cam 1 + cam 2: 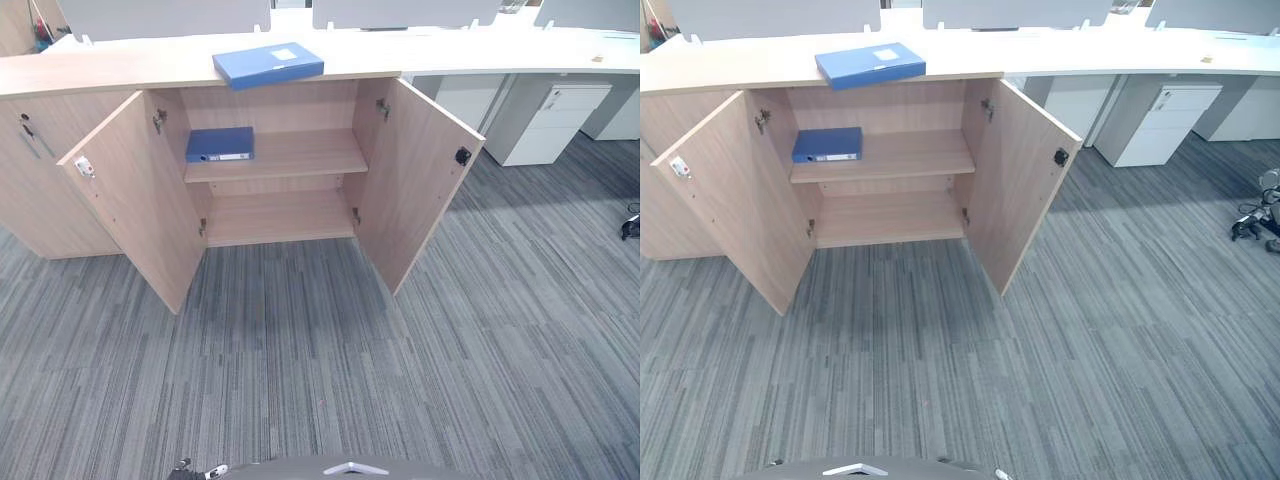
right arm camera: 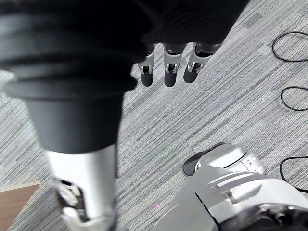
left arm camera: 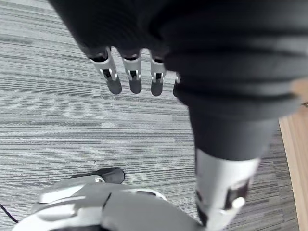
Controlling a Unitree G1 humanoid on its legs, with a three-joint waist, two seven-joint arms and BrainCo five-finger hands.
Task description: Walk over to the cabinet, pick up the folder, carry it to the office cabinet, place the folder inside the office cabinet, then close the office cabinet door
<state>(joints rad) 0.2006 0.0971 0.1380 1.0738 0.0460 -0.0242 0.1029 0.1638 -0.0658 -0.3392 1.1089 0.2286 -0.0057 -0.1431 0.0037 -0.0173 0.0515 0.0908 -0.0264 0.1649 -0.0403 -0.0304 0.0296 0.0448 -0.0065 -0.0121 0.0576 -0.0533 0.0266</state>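
1. The left robot hand [image 3: 135, 77] hangs over the carpet [image 1: 320, 350], its silver, dark-tipped fingers straight and slack, holding nothing.
2. The right robot hand [image 2: 169, 72] hangs the same way, fingers loosely extended and empty above the same carpet.
3. The carpet is grey, low-pile and streaked in fine stripes.
4. The office cabinet [image 1: 280, 105] stands well ahead of both robot hands. It is pale wood-grain laminate, boxy, with both flat doors swung wide.
5. The left door [image 1: 135, 200] carries a small white fitting on its inner face; the right door [image 1: 415, 175] has a black round knob [image 1: 463, 156].
6. The blue folder [image 1: 268, 64], a flat rectangular box type with a white label, lies on the long bench [image 1: 100, 68] over the cabinet, far from either robot hand.
7. A second blue folder [image 1: 220, 144] lies flat at the left end of the upper shelf [image 1: 300, 152], spine outward.
8. A white drawer pedestal [image 1: 555, 120] stands beyond the right door.
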